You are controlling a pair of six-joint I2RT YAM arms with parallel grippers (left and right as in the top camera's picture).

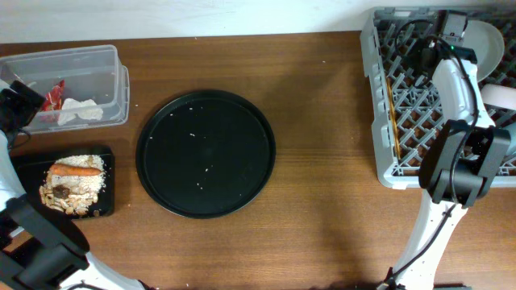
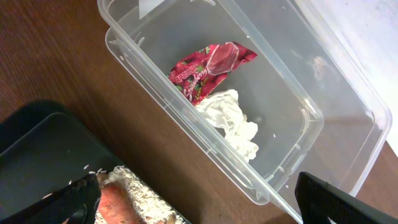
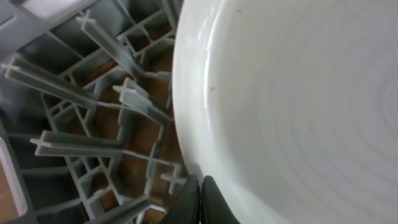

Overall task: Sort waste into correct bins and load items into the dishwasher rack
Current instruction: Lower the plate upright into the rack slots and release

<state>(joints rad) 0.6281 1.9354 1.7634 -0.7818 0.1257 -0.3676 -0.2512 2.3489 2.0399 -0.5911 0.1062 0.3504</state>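
The clear tub (image 1: 121,80) holds the red wrapper (image 1: 55,95) and the white tissue (image 1: 81,110); the left wrist view shows the tub (image 2: 155,81), wrapper (image 2: 208,65) and tissue (image 2: 233,121). The shallow black tray (image 1: 24,161) holds rice (image 1: 85,184), the carrot (image 1: 76,170) and dark scraps (image 1: 60,193). My left gripper (image 1: 24,103) hovers open and empty between tub and tray (image 2: 199,202). My right gripper (image 1: 451,32) is shut and empty against the white plate (image 1: 484,36), which leans well over in the grey rack (image 1: 403,161). The right wrist view shows the gripper (image 3: 200,186), plate (image 3: 298,112) and rack pegs (image 3: 74,81). Chopsticks (image 1: 393,105) lie in the rack.
The large round black tray (image 1: 205,153) sits mid-table with a few rice crumbs on it. A white bowl-like shape (image 1: 501,95) shows at the rack's right edge. The light-blue cup is not visible. My right arm stretches over the rack.
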